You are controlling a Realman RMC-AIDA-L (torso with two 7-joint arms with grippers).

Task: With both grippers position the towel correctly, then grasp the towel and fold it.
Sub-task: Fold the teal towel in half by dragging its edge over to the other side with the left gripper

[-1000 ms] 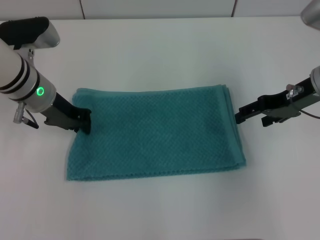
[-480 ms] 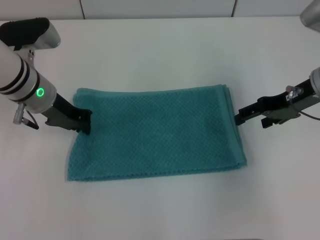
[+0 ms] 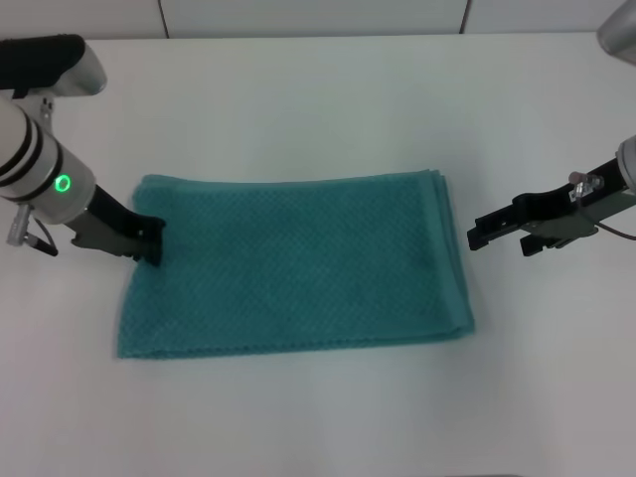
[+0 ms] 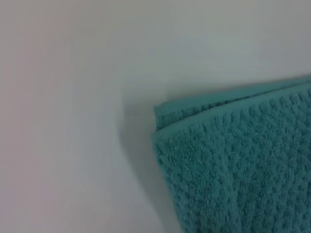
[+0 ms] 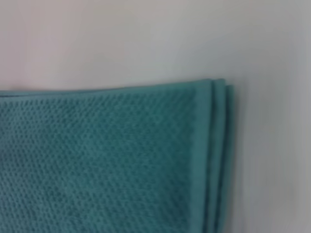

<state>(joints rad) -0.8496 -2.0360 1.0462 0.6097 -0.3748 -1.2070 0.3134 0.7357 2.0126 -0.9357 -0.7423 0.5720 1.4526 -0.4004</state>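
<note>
— Towel (image 3: pixel 293 263) on the white counter (image 3: pixel 328 99) has slid toward the frame's left since a second ago; what moved it?

— Left hand (image 3: pixel 151 240), pressed on its left edge, moved left too. Right hand (image 3: pixel 475 234) now sits just clear of the right edge.

— Fingers?

— Can't tell for the left ones, right ones are open; the wrist views show only towel corners.

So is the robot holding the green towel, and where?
The left gripper sits at the teal waffle-weave towel's left edge; whether it pinches it cannot be told. The right gripper holds nothing.
</note>
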